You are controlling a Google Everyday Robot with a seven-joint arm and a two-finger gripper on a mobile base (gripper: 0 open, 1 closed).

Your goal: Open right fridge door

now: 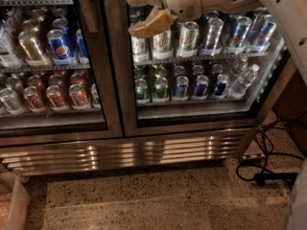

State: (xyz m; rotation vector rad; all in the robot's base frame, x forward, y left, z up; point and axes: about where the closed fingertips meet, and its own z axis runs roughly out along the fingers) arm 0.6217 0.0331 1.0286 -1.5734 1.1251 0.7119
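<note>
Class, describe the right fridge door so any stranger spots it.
The fridge has two glass doors. The right fridge door has the open gripper at its top left. Green and blue cans show behind it, not the left door's Pepsi.

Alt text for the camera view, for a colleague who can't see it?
The robot's hand, fingers open, is in front of the top left of the right fridge door, which looks shut. Cans show behind its glass.

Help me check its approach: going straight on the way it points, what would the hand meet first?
Probably the inner upright of the right door, its steel frame; the open hand, high in front of that door, points that way. Depth is unclear; it might pass in front.
</note>
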